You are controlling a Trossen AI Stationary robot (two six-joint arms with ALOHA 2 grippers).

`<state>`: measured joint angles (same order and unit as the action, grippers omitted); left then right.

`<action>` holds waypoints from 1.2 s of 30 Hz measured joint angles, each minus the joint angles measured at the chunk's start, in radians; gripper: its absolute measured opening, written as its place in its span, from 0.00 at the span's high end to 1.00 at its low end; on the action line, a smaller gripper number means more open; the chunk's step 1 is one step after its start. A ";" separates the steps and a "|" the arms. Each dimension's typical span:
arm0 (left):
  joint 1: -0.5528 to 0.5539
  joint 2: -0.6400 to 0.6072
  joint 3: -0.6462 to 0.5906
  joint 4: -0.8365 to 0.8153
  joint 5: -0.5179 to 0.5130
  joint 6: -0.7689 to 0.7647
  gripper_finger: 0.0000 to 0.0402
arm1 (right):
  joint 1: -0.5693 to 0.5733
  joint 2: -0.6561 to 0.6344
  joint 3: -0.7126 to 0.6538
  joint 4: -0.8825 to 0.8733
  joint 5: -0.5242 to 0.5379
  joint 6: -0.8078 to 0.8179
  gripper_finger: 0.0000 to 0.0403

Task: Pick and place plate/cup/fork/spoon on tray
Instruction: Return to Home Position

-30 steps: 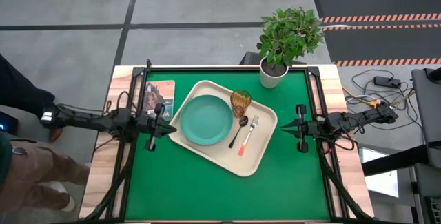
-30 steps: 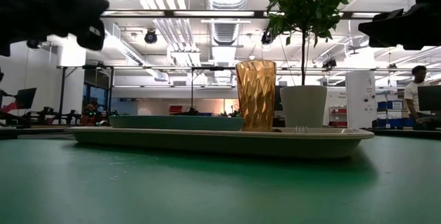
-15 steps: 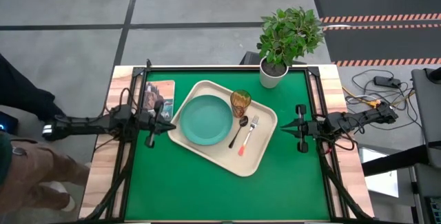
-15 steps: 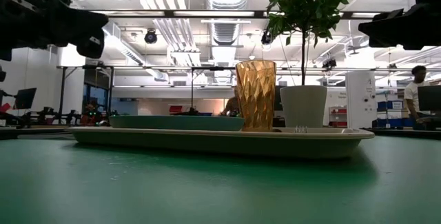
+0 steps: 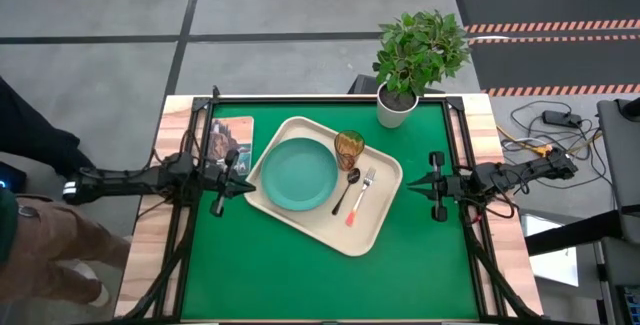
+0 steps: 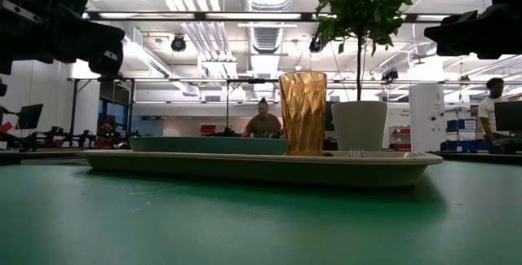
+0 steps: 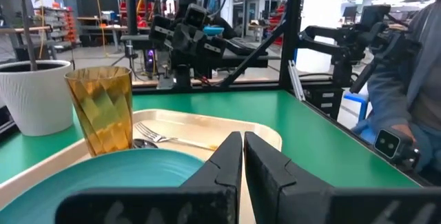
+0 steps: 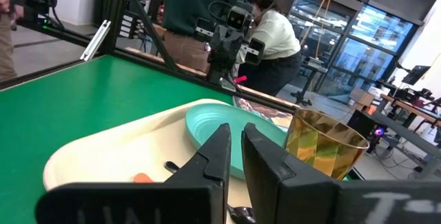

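Observation:
The cream tray (image 5: 300,215) lies slantwise in the middle of the green mat. On it rest the teal plate (image 5: 299,173), the amber cup (image 5: 349,148) standing upright at its far side, the dark spoon (image 5: 346,191) and the red-handled fork (image 5: 360,197), which lie side by side right of the plate. My left gripper (image 5: 249,187) hovers shut and level just off the tray's left rim. My right gripper (image 5: 411,186) hovers shut and level off the tray's right rim. Both point at the tray and hold nothing.
A picture-covered book (image 5: 228,143) lies at the mat's far left, under the left arm. A white pot with a green plant (image 5: 397,105) stands at the far edge. People show in the room beyond the table. Green mat lies bare along the near edge (image 5: 320,285).
My left arm has swung a little toward the table's near edge and its gripper has sunk slightly, staying shut beside the tray's left rim. My right arm has kept still. Nothing on the tray has moved.

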<state>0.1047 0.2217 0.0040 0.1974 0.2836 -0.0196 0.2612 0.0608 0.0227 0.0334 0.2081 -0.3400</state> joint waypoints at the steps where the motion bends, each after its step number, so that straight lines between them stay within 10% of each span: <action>1: 0.000 0.005 0.000 0.000 0.000 0.000 1.00 | 0.000 0.000 0.000 0.000 0.000 0.000 0.93; 36: 0.000 0.148 0.000 0.038 0.000 -0.078 1.00 | 0.000 0.000 0.000 0.000 0.000 0.000 0.93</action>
<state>0.1047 0.3694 0.0040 0.2352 0.2840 -0.0975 0.2613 0.0608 0.0227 0.0337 0.2081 -0.3400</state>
